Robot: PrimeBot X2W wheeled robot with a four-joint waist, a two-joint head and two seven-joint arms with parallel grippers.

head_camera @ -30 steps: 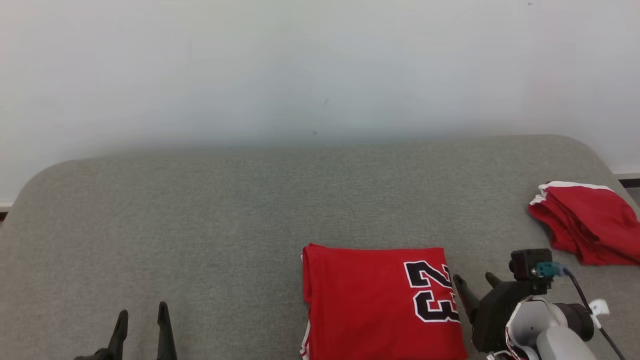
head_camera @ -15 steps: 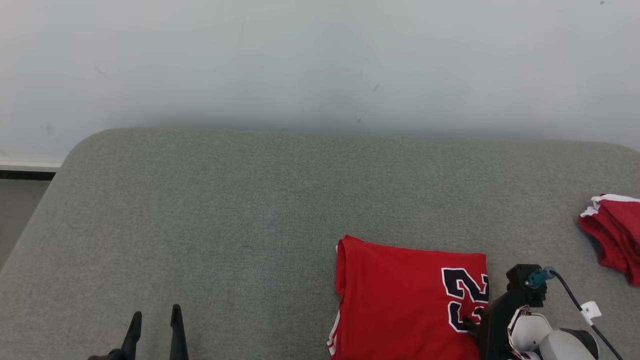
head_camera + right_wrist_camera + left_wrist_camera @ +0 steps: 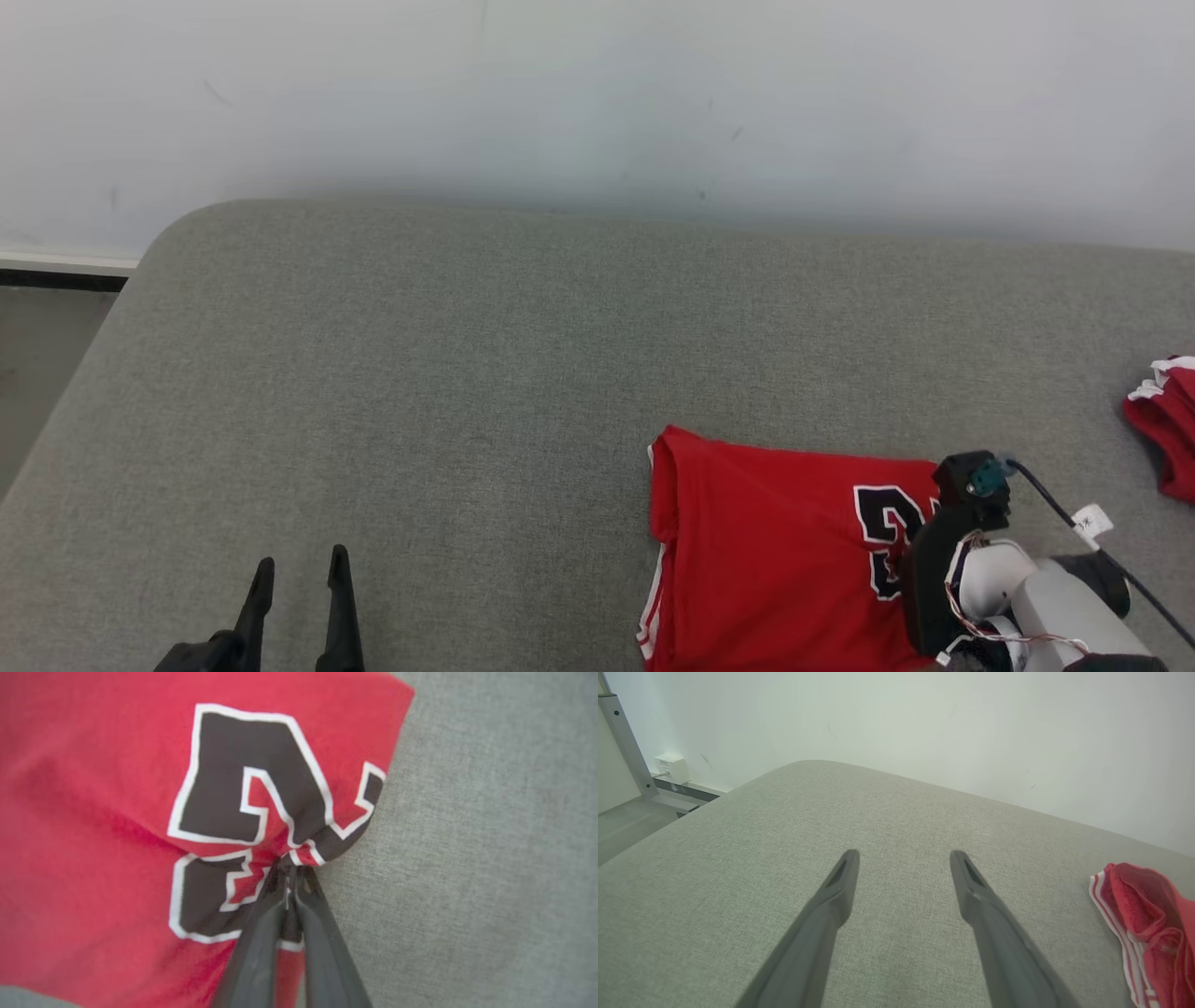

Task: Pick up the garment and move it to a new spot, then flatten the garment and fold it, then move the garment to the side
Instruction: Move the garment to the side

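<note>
Table (image 3: 467,373) first: a broad grey fabric-covered top running from the near edge out to a pale wall, most of it bare. Big item on it is the red jersey (image 3: 766,551), lying at the near right, folded into a tidy rectangle with a white-striped hem showing along its left near corner. Over at the far right edge sits a second red garment (image 3: 1167,439) with white trim, well apart from the jersey and cut off by the frame.

Now the arms. Right gripper (image 3: 292,870) is on the jersey's right edge, and the right wrist view makes it plain: both fingers clenched together on the cloth, pinching a small pucker right at the black number (image 3: 243,779) with its white outline. The fabric gathers into the pinch, and grey table shows just to the right of it. Left gripper (image 3: 302,557) hangs at the near left, fingers released and spread, nothing between them, well clear of the jersey.

So where are we? Judging by that neat rectangle, the relocating, flattening and folding look finished. What's left is the last leg: carrying the folded jersey to the side. With the pinch set on one edge only, I'd watch for the fold sagging open once the cloth lifts.
</note>
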